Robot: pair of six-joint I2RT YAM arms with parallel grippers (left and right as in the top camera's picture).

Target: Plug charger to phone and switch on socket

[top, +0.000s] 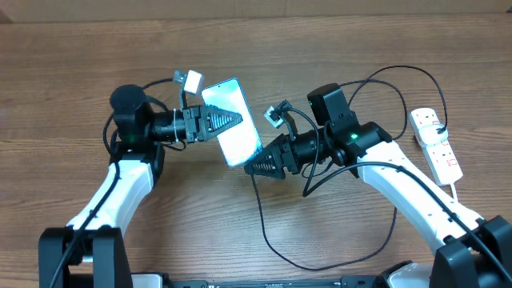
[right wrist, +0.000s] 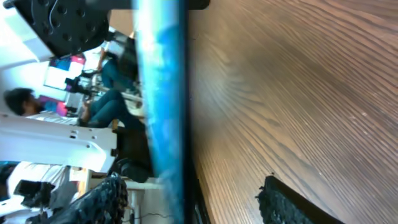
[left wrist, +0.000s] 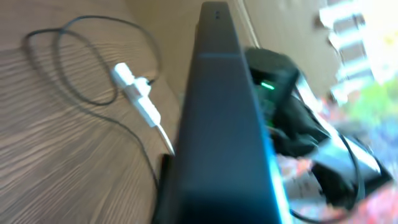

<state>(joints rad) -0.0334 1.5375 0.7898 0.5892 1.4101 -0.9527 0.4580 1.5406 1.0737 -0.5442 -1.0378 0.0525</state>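
My left gripper is shut on the phone and holds it tilted above the table, its light blue screen up. In the left wrist view the phone fills the middle and hides the jaws. My right gripper is open at the phone's lower end. In the right wrist view its two fingers stand wide apart on either side of the phone's edge. The black charger cable runs down from that end and loops over the table. I cannot see its plug tip. The socket lies at the far right.
The cable makes a wide loop along the front of the table and a second one behind my right arm toward the socket. The socket also shows in the left wrist view, small and distant. The table is brown wood.
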